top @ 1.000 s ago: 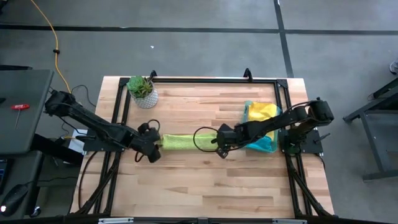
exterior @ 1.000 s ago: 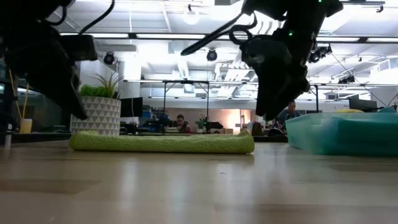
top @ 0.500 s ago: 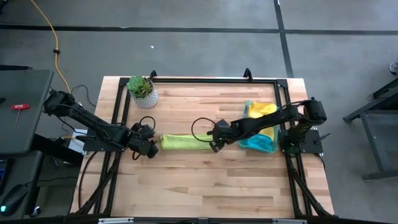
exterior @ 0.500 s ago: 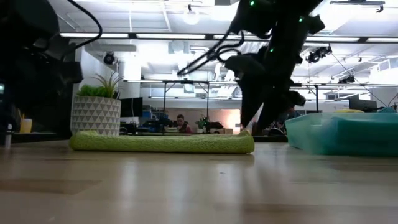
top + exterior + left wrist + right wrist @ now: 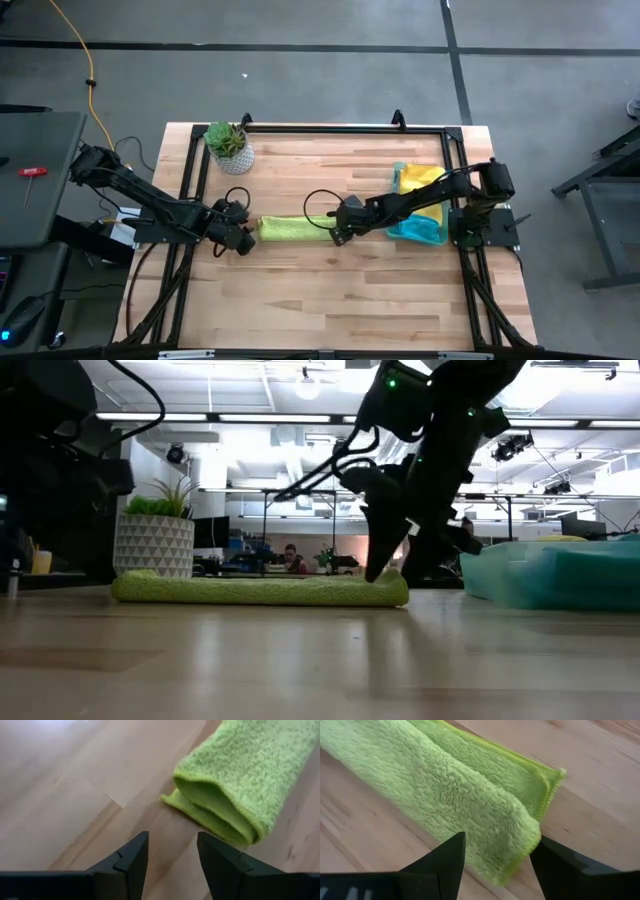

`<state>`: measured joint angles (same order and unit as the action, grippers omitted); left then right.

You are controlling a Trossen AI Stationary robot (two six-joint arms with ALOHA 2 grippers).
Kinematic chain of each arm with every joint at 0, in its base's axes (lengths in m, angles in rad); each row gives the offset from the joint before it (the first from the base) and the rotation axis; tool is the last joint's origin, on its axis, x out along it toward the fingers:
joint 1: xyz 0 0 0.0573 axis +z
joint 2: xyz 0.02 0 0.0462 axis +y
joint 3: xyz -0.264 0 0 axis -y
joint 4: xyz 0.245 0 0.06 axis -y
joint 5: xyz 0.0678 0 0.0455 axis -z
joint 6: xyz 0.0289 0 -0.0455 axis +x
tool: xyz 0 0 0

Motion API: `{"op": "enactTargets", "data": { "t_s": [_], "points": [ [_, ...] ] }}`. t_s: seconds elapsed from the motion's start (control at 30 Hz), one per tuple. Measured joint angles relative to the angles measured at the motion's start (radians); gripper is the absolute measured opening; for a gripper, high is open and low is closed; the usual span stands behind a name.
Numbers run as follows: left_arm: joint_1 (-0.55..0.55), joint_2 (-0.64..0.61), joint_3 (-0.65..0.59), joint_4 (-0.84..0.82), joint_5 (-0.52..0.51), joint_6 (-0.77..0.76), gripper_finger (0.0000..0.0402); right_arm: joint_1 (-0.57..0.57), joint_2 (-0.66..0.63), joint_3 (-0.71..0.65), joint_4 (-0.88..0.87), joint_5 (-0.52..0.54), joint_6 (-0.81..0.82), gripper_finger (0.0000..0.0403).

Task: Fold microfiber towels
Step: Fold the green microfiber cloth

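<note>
Microfiber towel, lime green [image 5: 293, 228]: folded lengthwise into a long narrow strip, lying flat across the middle of the tabletop [image 5: 330, 300], its length running left to right. Left end: a folded loop with layered edges showing, bare wood all around it; left pincer [image 5: 240, 243] sits low just off this end, fingers [image 5: 131, 858] apart, nothing between them, not touching the cloth. Potted plant [image 5: 230, 146] stands near the tabletop's far left corner, well apart from the strip. Near side of the tabletop: open wood along the whole front, free room for moving. Right end of the strip: stitched edges stacked, corner slightly splayed; right pincer [image 5: 340, 236] stands right over this end, fingers [image 5: 445, 862] apart and straddling the cloth's end, with no grip visible. Further towels, yellow [image 5: 417, 178] and teal [image 5: 418, 231], lie piled at the right edge of the tabletop beneath the right arm, well apart from the green strip. Black frame rail [image 5: 340, 130] borders the far edge and both sides. Change from a second earlier: right pincer has travelled leftward from beside the strip's end and come down onto it; left pincer has edged slightly away from the left end and lowered; the strip itself lies as before.
</note>
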<state>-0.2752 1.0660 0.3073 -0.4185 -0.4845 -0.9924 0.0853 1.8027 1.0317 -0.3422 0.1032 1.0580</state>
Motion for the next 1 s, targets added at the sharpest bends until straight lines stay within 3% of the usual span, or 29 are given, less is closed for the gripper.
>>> {"op": "enactTargets", "data": {
  "t_s": [0.5,1.0],
  "points": [
    [0.000,0.000,0.001,-0.096,0.103,-0.020,0.0158,-0.007,0.084,0.002,0.219,-0.026,0.006,0.0206],
    [0.000,0.000,0.002,-0.101,0.102,-0.052,0.0158,-0.010,0.056,0.002,0.082,0.034,-0.012,0.0206]
  ]
}}
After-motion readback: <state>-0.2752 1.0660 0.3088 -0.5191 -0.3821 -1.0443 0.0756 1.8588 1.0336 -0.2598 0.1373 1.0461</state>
